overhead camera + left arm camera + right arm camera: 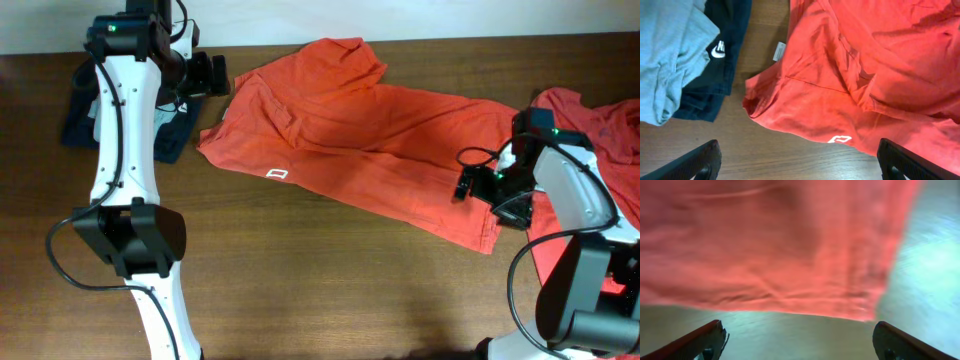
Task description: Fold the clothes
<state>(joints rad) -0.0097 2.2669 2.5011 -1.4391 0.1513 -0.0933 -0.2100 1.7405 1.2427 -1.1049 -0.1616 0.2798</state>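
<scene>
Dark brown wood of the table [330, 290] fills the near half of the overhead view, bare apart from the two white arms rising from its front edge.

Further in on the right, the right gripper [466, 186] hangs at the lower right end of the T-shirt [370, 140], its fingers [697, 341] spread wide with nothing between them. Its wrist view is blurred: a broad stretch of orange-red cloth with a hemmed edge shows above the wood, and I cannot tell whether the fingertips touch the fabric.

Behind that arm lies a second shirt [610, 125], also orange-red, largely covered by the arm and cut off by the right edge of the picture.

The T-shirt sprawls rumpled and unfolded across the middle of the table, slanting from far left to near right. A small white logo [840, 139] sits by its near edge, too small to read, and a white label [779, 51] pokes out at its left side.

At the far left, the left gripper [216, 75] hovers just beside the T-shirt's left end, jaws wide apart and empty. Under that arm a navy garment [735, 40] with a white swoosh and a grey garment [670, 55] lie heaped, partly hidden by the arm.
</scene>
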